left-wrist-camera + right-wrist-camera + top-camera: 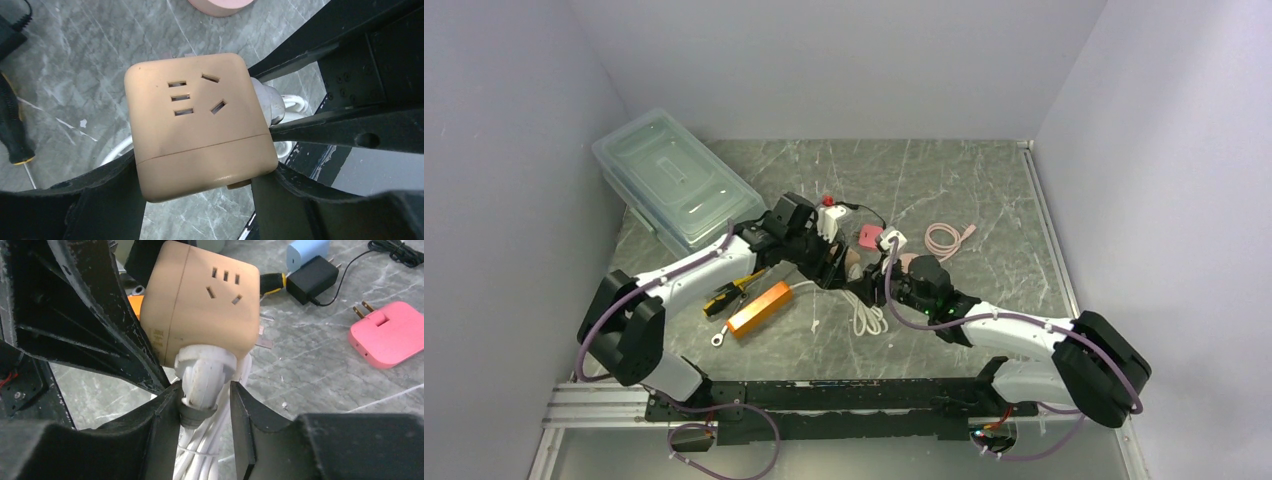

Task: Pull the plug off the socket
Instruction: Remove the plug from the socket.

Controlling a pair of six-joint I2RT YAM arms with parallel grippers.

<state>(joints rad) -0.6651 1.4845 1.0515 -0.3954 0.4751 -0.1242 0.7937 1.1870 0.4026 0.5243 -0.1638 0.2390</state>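
While socket and plug sit clamped, a pink adapter lies nearby

Lab test booth — plain white walls, marbled tabletop.

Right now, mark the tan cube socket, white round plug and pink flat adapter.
tan cube socket (200, 125), left wrist view, face
white round plug (202, 377), right wrist view, body
pink flat adapter (389, 337), right wrist view, top

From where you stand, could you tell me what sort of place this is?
Likely a robot test booth: white walls enclose a marbled table strewn with a pink charger, cable and screwdriver.
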